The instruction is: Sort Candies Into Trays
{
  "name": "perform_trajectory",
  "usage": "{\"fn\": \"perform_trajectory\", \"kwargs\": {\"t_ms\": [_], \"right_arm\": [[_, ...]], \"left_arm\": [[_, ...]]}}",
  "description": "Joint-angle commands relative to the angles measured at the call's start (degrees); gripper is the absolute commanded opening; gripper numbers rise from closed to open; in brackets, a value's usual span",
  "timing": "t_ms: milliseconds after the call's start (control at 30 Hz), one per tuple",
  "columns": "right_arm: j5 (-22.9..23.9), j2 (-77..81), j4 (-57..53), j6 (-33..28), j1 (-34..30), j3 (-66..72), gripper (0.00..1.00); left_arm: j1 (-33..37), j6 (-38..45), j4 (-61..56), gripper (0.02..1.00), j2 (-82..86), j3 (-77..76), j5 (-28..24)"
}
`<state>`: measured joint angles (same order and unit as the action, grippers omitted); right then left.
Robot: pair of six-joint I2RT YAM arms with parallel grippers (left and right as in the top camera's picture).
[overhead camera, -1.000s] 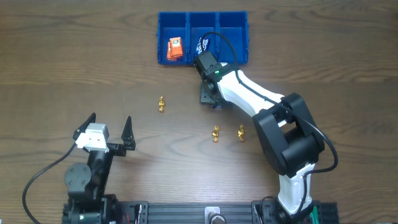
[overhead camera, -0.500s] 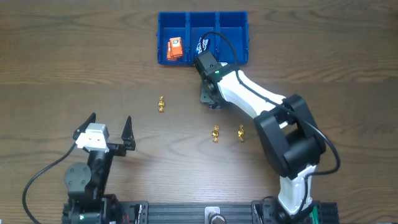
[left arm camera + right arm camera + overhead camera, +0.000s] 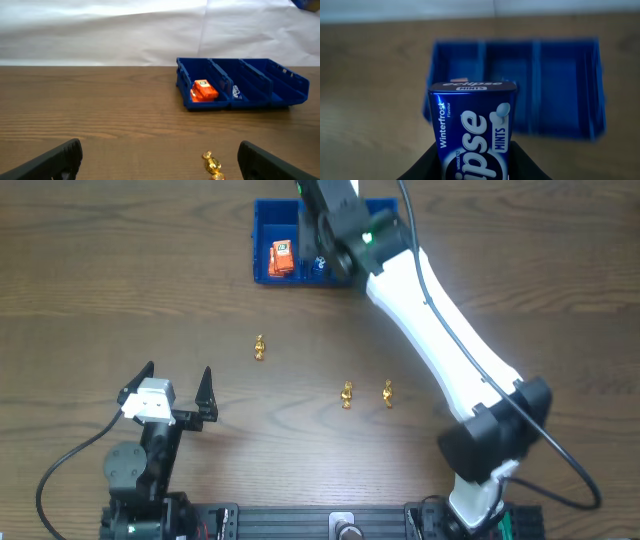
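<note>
Right claw (image 3: 475, 165) pinches the mint box (image 3: 472, 125) high over the blue tray (image 3: 560, 90) — dropped from here, it could bounce out.

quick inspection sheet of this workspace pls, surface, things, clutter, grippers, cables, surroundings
surface: wood-grain table
job's things: blue tray, three compartments; orange candy in the end compartment on the left arm's side; blue-white candy in the middle one; three gold candies loose on the table
clutter: nothing seen
grippers: left gripper open, holding nothing; right gripper shut on a mint box, raised by the tray
cables: black cable by the left base; another on the right arm
surroundings: white backdrop
</note>
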<state>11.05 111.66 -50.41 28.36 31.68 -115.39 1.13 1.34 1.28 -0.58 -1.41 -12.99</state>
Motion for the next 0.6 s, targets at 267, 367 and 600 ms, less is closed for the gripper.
{"fn": "perform_trajectory", "kwargs": {"t_ms": [267, 367, 600], "right_arm": [[-2.80, 18.99, 1.46, -1.64, -4.74, -10.93, 0.286], [-2.80, 20.35, 2.27, -1.64, -5.01, -10.91, 0.316], [-2.78, 21.18, 2.78, -1.64, -5.33, -10.91, 0.329]], "left_arm": [[0.35, 0.17, 1.90, 0.998, 0.33, 1.14, -0.55], [0.35, 0.17, 1.90, 0.998, 0.33, 1.14, -0.55], [0.35, 0.17, 1.90, 0.998, 0.33, 1.14, -0.55]]}}
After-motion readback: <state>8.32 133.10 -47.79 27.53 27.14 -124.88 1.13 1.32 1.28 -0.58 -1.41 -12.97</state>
